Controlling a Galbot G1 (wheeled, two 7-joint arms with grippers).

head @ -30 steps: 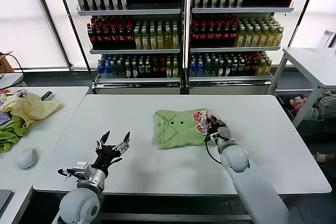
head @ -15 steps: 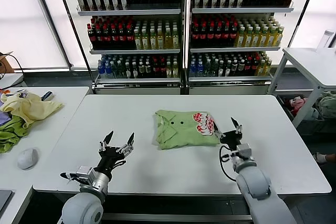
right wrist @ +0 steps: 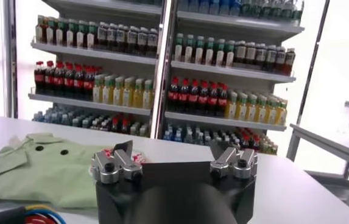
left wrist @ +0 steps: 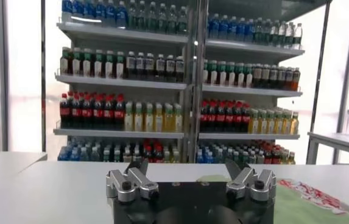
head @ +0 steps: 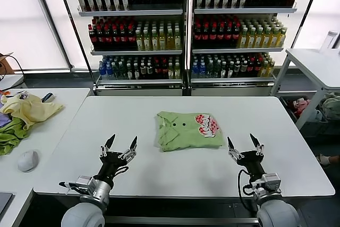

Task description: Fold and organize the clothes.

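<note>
While the head view looks down on the white tabletop point(head: 159, 168), the light green short-sleeved cotton polo shirt point(head: 188, 131) lies folded into a compact rectangle near the middle, collar and 2 small buttons toward the robot's left, the red-and-white printed graphic on the face toward its right. Left gripper point(head: 119, 148) hovers above the near edge, well apart from the shirt, fingers spread wide, holding nothing. Right gripper point(head: 243, 147) hovers near the shirt's right corner but clear of it, fingers likewise wide apart and empty. On a separate side table point(head: 64, 99) at far left sit a pale yellow crumpled cloth point(head: 29, 108) and a darker green towel-like cloth point(head: 10, 134). Tall shelves of bottled drinks point(head: 186, 22) stand behind.

Left wrist view: left gripper point(left wrist: 190, 182) shows both fingers parted, nothing between them; a strip of the shirt point(left wrist: 308, 204) with its print shows beyond, on the tabletop.

Right wrist view: right gripper point(right wrist: 174, 165) stands open and empty; the shirt point(right wrist: 40, 173) lies flat beyond it, untouched.

Judgement: folding looks essentially finished, and both arms appear to be at the release-and-clear stage. Any next move would call only for squaring up a loose edge or shifting the bundle to a tidy spot, approached low from the sides so the folds are not dragged open.
</note>
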